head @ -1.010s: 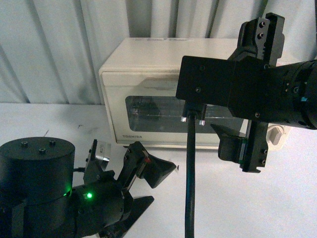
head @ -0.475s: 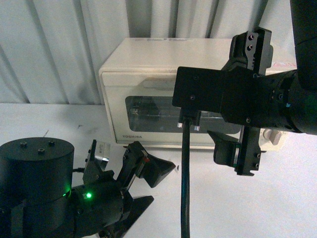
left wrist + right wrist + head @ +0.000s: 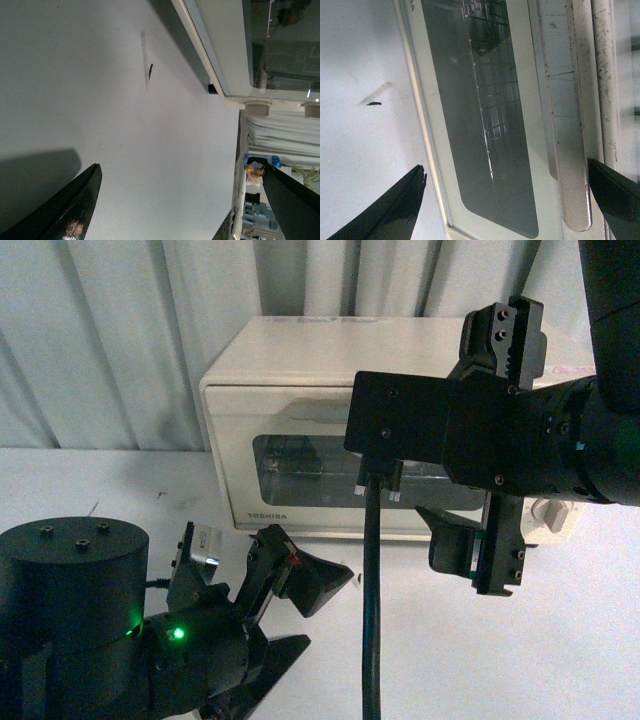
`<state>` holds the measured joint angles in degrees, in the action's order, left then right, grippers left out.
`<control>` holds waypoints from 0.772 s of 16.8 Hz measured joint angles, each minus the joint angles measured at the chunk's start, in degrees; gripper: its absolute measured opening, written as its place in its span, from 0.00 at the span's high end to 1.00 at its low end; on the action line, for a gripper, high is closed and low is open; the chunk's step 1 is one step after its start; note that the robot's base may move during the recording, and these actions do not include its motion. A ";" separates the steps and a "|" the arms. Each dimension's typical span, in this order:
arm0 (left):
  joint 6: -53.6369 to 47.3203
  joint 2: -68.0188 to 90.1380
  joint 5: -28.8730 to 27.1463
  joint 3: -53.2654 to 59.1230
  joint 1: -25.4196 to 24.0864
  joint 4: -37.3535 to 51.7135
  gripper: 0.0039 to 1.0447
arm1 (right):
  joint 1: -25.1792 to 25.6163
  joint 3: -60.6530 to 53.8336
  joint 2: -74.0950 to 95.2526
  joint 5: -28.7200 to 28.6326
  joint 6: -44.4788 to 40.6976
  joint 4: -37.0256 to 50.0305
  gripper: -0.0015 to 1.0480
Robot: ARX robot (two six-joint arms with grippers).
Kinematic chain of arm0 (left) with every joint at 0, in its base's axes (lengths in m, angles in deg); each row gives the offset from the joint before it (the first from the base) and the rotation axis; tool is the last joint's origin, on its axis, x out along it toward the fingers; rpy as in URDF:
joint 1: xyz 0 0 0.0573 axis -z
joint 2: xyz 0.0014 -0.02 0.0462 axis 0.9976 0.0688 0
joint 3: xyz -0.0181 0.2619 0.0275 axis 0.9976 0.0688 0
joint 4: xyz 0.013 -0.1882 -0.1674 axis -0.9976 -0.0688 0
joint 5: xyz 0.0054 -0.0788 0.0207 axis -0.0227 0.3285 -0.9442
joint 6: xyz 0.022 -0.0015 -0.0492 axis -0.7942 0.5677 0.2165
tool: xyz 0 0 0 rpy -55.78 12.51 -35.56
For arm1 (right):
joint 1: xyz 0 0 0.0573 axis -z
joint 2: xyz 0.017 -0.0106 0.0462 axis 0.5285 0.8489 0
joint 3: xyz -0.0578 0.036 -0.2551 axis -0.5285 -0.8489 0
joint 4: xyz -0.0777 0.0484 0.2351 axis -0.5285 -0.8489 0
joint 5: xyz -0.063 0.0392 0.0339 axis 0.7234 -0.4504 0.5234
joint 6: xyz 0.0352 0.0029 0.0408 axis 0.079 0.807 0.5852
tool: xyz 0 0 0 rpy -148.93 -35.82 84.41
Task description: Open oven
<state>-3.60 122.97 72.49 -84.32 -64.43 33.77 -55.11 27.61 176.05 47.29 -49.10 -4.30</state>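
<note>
Cream-white boxy oven point(image 3: 290, 360), door point(image 3: 527, 75) shut, dark glass window point(image 3: 460, 100) showing a wire rack point(image 3: 490, 115), beige bar handle point(image 3: 572, 150). Right hand point(image 3: 505, 170) faces it, fingers spread; left hand point(image 3: 177, 167) likewise spread.

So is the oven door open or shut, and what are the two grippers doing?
Oven door: shut.
Handle: not gripped.
Left gripper: open, empty.
Right gripper: open, empty, pointed at the door.

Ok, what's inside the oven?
Through the oven door glass, a wire rack. Dark reflections hide the rest; can't tell if anything sits on it.
</note>
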 joint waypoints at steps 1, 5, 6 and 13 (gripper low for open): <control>0.04 0.00 -0.02 -0.02 0.02 -0.02 0.06 | -0.15 -1.68 -2.62 -0.70 1.46 -1.77 0.06; -0.02 0.00 -0.04 -0.07 0.00 -0.31 0.06 | -2.40 -7.58 -15.10 0.26 5.01 -8.50 0.06; -0.07 0.00 -0.04 -0.09 0.00 -0.39 0.06 | -2.54 -8.59 -19.10 1.16 5.95 -9.05 0.06; -0.55 0.00 0.00 -0.17 -0.04 -0.66 0.06 | -1.38 -10.05 -21.64 2.62 6.93 -7.28 0.06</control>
<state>-4.15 122.97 72.49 -84.50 -64.47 33.11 -56.49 17.56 154.42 49.91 -42.17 -11.58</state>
